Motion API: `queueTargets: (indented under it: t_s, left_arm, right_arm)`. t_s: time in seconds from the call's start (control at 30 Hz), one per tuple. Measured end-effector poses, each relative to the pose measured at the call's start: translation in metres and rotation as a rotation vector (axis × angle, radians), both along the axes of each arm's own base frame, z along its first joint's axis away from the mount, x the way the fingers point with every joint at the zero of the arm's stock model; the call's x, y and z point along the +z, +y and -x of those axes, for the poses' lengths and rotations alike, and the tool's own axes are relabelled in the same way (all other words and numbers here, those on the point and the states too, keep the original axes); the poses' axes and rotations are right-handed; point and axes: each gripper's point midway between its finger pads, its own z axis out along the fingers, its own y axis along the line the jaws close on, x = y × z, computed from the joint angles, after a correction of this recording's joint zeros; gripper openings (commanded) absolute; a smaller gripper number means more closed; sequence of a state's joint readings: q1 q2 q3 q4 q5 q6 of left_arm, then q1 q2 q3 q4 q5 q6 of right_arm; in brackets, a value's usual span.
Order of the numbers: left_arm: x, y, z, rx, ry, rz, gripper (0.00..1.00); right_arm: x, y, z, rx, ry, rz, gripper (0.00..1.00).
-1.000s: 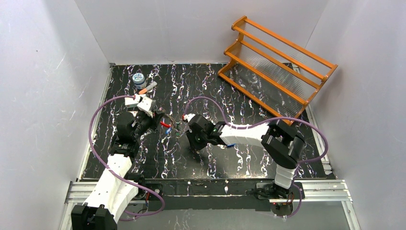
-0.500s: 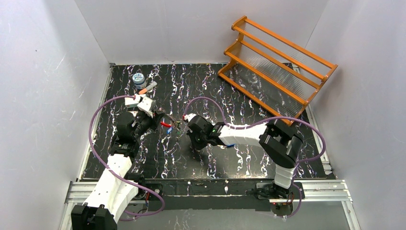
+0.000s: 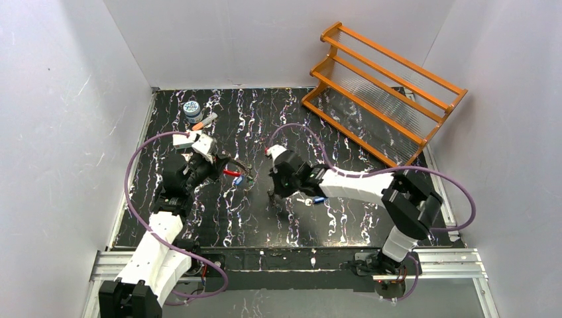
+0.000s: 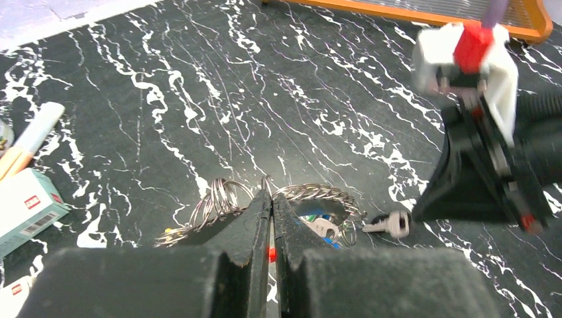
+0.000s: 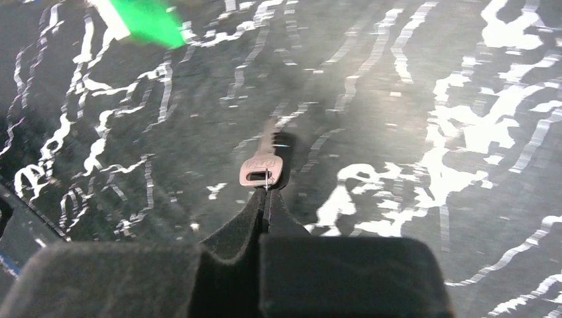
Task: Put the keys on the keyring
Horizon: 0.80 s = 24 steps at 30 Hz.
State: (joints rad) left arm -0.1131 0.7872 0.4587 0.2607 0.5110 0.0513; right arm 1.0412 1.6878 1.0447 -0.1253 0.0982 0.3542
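We hold the keyring [image 4: 311, 193] clamped in the left gripper [image 4: 268, 199]; the right gripper [image 5: 265, 197] pinches one key [image 5: 264, 169] just beside the keyring. Next: line the key's hole up with the wire's end, then thread it on.

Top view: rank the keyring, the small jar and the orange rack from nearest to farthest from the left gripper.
1. keyring, right at the left gripper fingertips, centre-left of the table.
2. small jar, at the far-left end of the table.
3. orange rack, in the far-right corner.
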Motion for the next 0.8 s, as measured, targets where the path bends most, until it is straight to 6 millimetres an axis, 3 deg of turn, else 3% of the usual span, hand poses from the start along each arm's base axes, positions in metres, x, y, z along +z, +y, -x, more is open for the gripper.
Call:
queueTargets:
  t_s: [0.2,0.3,0.57,0.8]
  left_arm:
    - [-0.013,-0.008,0.002,-0.052,0.057,0.013,0.0]
    - [-0.017,-0.014,0.002,-0.081,0.076,0.03,0.0]
    - [-0.024,-0.042,0.006,-0.198,0.121,0.08,0.0]
    - [-0.04,-0.091,0.022,-0.387,0.169,0.058,0.0]
  right_arm:
    - [0.005,-0.049,-0.049,-0.115,0.045,-0.062,0.01]
    - [0.011,-0.069,-0.063,-0.15,0.048,-0.093,0.01]
    - [0.051,-0.076,-0.072,-0.123,-0.066,-0.172,0.01]
    - [0.057,-0.084,-0.085,-0.084,-0.135,-0.164,0.01]
